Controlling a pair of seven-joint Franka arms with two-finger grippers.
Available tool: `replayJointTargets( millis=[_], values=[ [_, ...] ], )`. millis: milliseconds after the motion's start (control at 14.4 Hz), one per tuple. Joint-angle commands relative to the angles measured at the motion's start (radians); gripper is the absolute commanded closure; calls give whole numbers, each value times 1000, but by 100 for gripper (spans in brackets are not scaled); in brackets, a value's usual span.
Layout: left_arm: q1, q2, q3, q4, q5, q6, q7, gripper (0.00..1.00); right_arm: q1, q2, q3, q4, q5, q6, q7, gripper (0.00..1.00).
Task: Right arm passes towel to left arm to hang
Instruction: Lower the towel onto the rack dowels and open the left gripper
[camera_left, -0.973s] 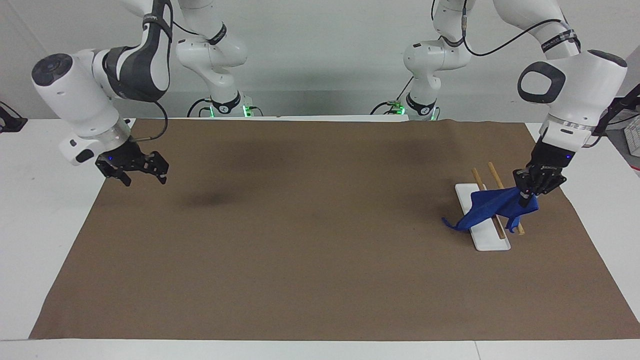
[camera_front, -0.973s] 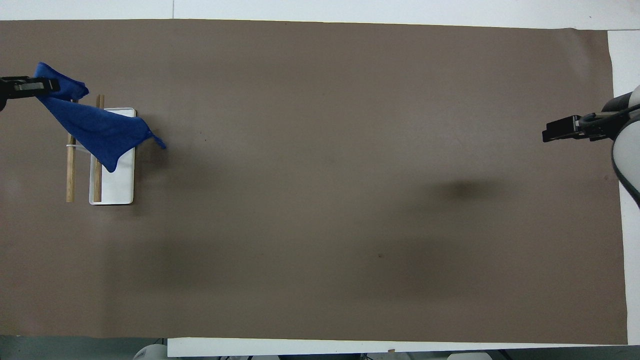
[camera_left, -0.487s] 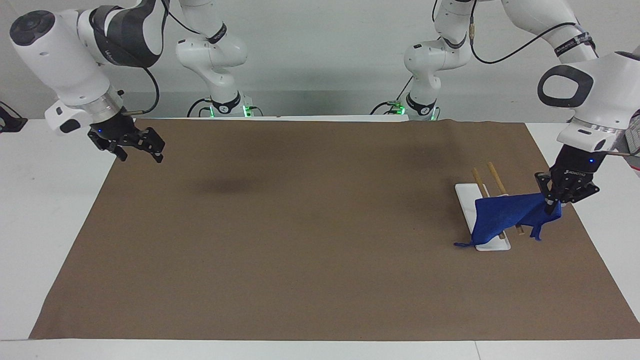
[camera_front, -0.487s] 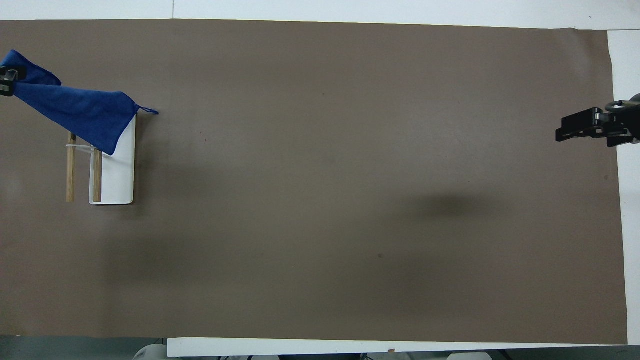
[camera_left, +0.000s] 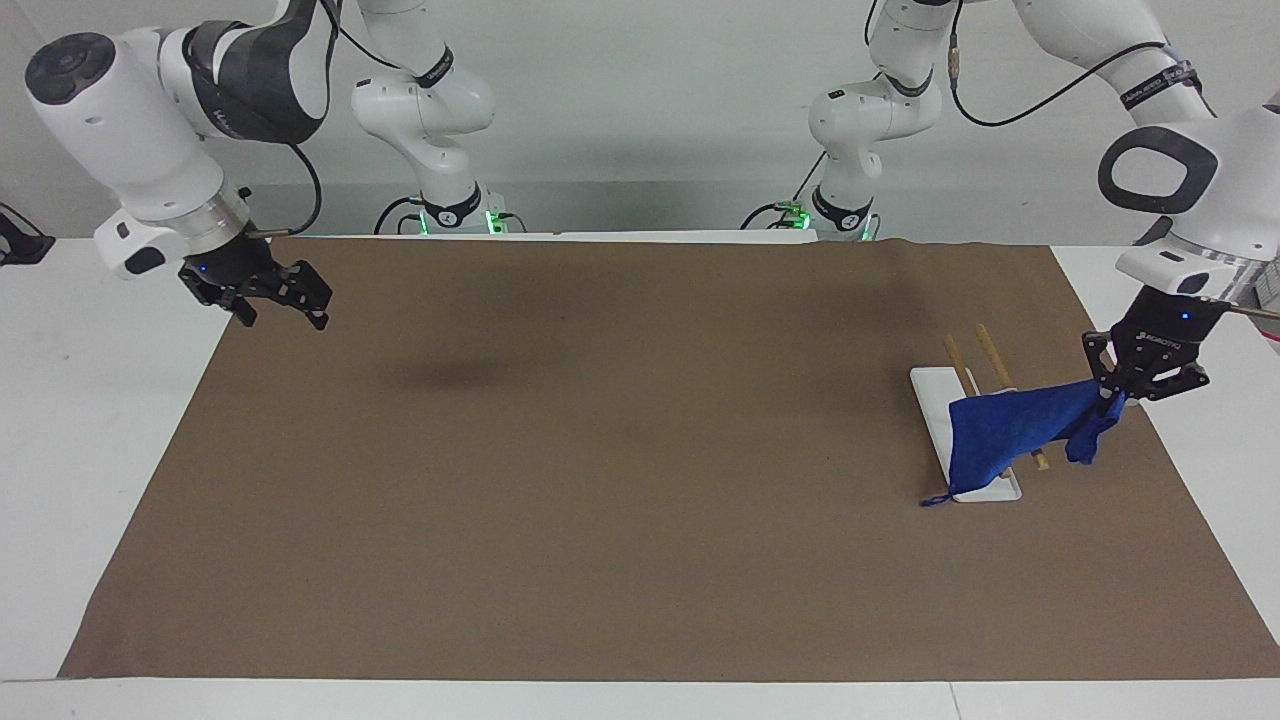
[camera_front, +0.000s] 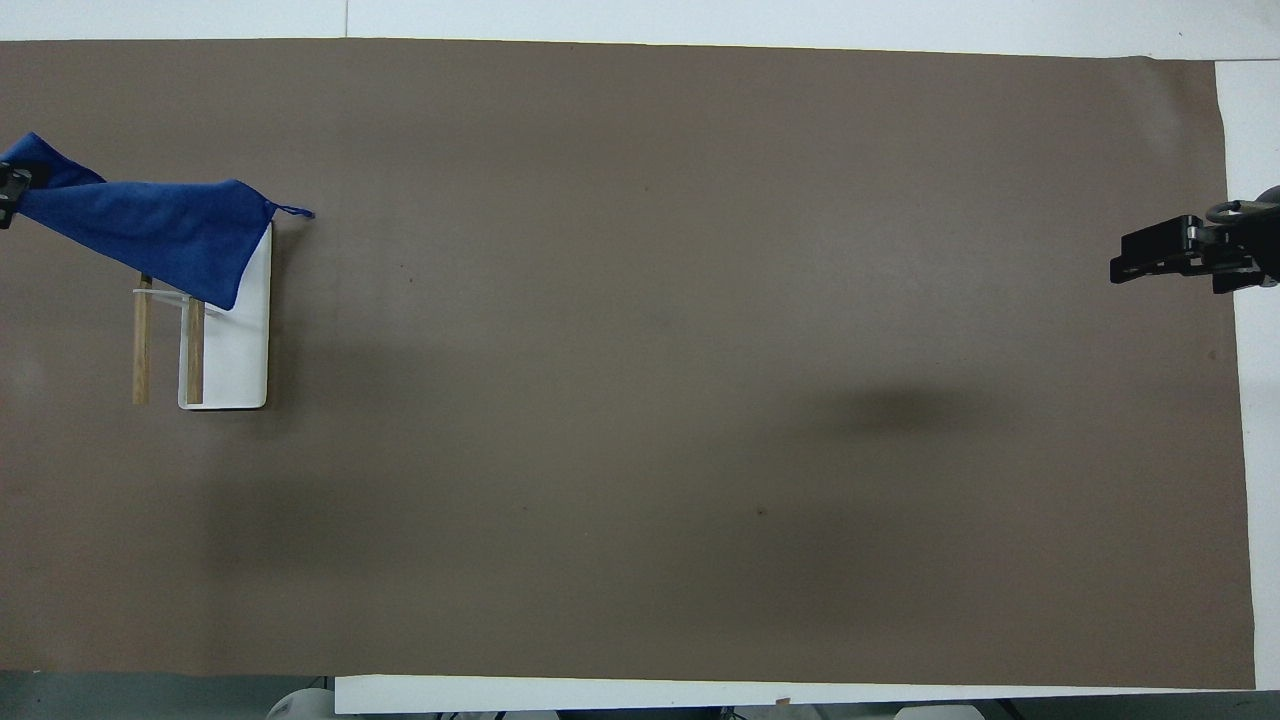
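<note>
now our left gripper (camera_left: 1122, 398) pinches one corner of the towel (camera_left: 1010, 425), which drapes over the wooden rails (camera_left: 985, 372) of the rack, its white base (camera_front: 245, 340) below. we'd lower toward six o'clock before letting go. our right gripper (camera_left: 270, 300) waits, fingers spread, over the mat's (camera_left: 600, 480) edge.

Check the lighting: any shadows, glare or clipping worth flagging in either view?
Facing view: even light, a soft dark shadow on the brown mat near the right gripper. Overhead view: two blurry shadows on the mat, no glare; the left gripper holding the towel is clipped at the edge.
</note>
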Motion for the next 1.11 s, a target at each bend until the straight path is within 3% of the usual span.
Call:
replayJointTargets(
  millis=[0,417,695,1043],
  values=[
    [23,-28,-1,-27,-5,-57,70,93,3,-9,3,1,-22,-12,14,0],
    [22,-84,1,-131,3,-57,90,91,6,-11,3,-1,-22,-9,17,0],
    [25,-74,1,-112,58,-49,91,78,6,-19,5,-9,-22,-14,18,0],
    [43,-76,-1,-115,86,-46,94,77,6,-19,5,-9,-22,-15,17,0]
  ],
)
